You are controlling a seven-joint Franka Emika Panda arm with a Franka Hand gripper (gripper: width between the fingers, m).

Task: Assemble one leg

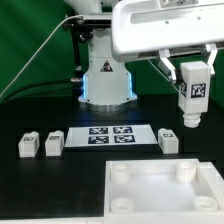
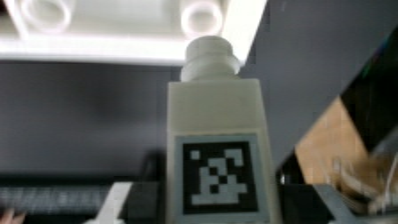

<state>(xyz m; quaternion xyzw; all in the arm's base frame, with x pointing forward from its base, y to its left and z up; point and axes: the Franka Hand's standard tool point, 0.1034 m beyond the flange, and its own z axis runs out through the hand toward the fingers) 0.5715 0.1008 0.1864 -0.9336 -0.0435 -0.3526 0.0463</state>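
In the upper right of the exterior view, the gripper (image 1: 190, 72) is clamped on the leg (image 1: 193, 100) and holds it upright in the air, tag showing. Below it lies the white panel (image 1: 160, 195). Another block (image 1: 168, 140) lies just beside the marker board (image 1: 110, 135).

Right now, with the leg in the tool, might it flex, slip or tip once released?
The leg looks like rigid moulded plastic, so probably stiff. Its smooth faces may slip. Taller than wide, it could tip if nudged.
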